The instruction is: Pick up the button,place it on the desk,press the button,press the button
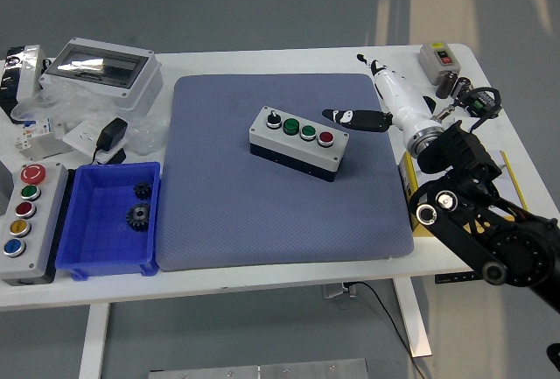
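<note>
We see the grey button box with a black base and four buttons on top (pixel 299 142) sitting on the big blue soft mat (pixel 262 213), near the middle and a bit toward the far side. It is still down flat, and we think the picking up comes next. The box is long, and its long side runs from the far left down to the near right. Along it we see a black knob, two green buttons and, at the right end, the round red button (pixel 325 138). Our right hand (pixel 372 103) comes in from the right side of the table and holds nothing. One dark finger (pixel 350 118) sticks out flat and points left, toward the box, and a white finger points away to the far side. The dark fingertip is just beside the right end of the box and not touching it. So the red button is the nearest one, a little to the left and toward us. We cannot see our left hand at all.
</note>
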`<state>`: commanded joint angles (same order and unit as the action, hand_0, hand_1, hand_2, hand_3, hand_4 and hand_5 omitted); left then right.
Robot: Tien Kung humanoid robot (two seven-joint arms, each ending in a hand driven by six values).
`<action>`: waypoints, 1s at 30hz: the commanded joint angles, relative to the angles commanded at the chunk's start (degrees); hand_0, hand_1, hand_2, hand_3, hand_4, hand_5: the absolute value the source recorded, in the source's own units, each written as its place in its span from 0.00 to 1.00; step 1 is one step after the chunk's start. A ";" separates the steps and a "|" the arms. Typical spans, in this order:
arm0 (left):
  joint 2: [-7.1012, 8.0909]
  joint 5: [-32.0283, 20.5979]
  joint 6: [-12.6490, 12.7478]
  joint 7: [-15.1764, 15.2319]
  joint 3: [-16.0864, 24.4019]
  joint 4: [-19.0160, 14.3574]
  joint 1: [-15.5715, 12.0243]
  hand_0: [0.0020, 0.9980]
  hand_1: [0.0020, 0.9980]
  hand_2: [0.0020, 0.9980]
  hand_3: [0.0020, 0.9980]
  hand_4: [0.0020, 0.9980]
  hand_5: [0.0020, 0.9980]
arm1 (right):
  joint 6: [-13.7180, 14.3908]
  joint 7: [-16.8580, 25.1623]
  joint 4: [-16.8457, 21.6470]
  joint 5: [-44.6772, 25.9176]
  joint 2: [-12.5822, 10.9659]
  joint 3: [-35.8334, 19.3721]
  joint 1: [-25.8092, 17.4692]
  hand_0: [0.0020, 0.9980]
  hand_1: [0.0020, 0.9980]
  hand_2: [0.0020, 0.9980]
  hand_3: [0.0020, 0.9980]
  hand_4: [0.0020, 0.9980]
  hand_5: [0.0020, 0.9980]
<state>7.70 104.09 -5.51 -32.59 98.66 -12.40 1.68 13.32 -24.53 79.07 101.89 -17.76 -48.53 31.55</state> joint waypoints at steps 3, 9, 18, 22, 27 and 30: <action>-0.09 -0.46 -0.01 -0.24 -0.31 -0.06 -0.04 0.68 0.64 0.57 0.62 0.62 0.18 | -0.84 0.45 -0.80 -2.92 0.07 1.84 1.36 1.00 1.00 1.00 1.00 1.00 0.51; -0.08 -0.78 0.06 -0.72 -0.45 -0.22 -0.31 0.68 0.64 0.58 0.63 0.63 0.18 | -2.46 0.42 -2.68 -8.82 0.68 7.44 5.48 1.00 1.00 1.00 1.00 1.00 0.50; 0.16 -0.10 0.04 -0.73 0.10 -0.27 -0.11 0.68 0.64 0.58 0.63 0.63 0.18 | -2.84 -0.58 -7.27 -10.77 3.11 13.93 9.11 1.00 1.00 1.00 1.00 1.00 0.50; 0.17 -0.18 0.09 -0.75 0.05 -0.30 -0.17 0.68 0.64 0.58 0.63 0.63 0.18 | -3.09 -0.73 -10.22 -12.16 4.15 16.38 10.41 1.00 1.00 1.00 1.00 1.00 0.50; 0.25 0.10 0.05 -0.66 0.21 -0.31 -0.07 0.69 0.64 0.58 0.63 0.63 0.19 | -3.07 -0.79 -14.26 -12.04 5.72 18.82 11.97 1.00 1.00 1.00 1.00 1.00 0.48; 0.32 0.22 0.01 -0.55 0.26 -0.29 -0.04 0.69 0.64 0.58 0.63 0.64 0.18 | -2.98 -0.87 -15.62 -11.36 6.10 19.31 12.51 1.00 1.00 1.00 1.00 1.00 0.48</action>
<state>8.01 104.32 -5.50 -33.14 98.93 -12.69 1.65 10.34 -25.40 63.45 90.53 -11.66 -29.22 44.06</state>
